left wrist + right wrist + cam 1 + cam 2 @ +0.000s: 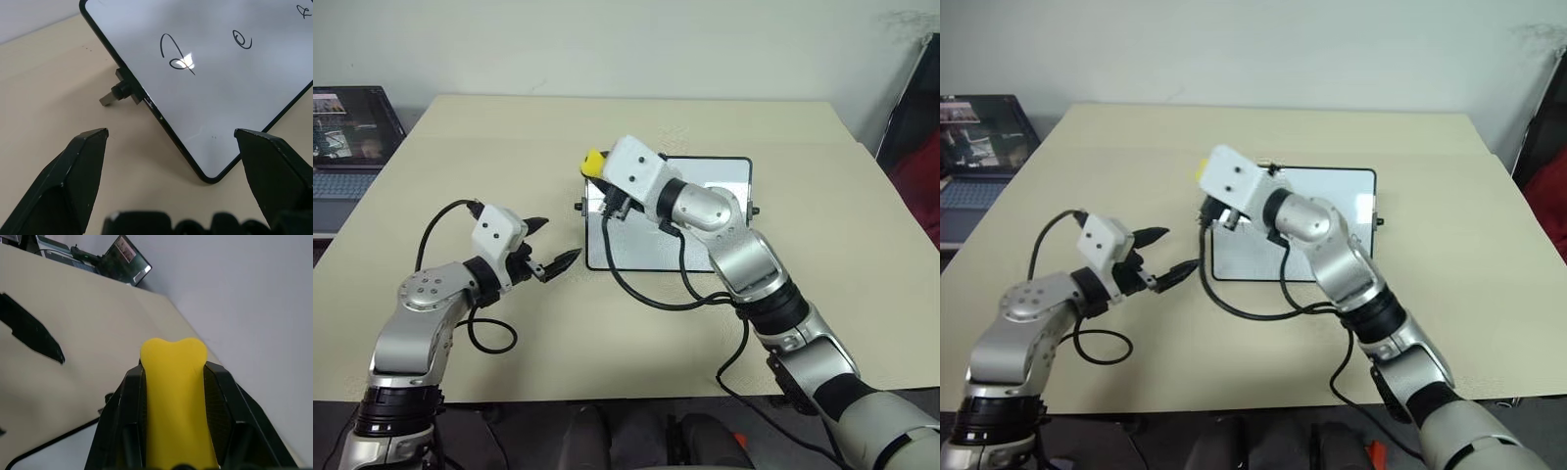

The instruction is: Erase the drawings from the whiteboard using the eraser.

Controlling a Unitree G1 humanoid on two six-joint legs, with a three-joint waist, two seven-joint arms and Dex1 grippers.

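The whiteboard [710, 176] stands upright on the table, its black frame and a side knob [115, 95] showing close up in the left wrist view. Three black drawings [176, 55] sit in a row on its white face. My right gripper [596, 168] is shut on the yellow eraser [175, 391] and hovers above the board's left short edge, pointing roughly level. The eraser's tip [593, 161] pokes out past the fingers. Just left of the board's lower left corner, my left gripper [560, 241] stands open with nothing between its fingers.
The beige table [509, 127] stretches wide around the board. An open laptop [347, 127] stands off the table's far left corner. A dark red and black object [915, 117] is at the right edge. Black cables [651, 294] hang from both wrists.
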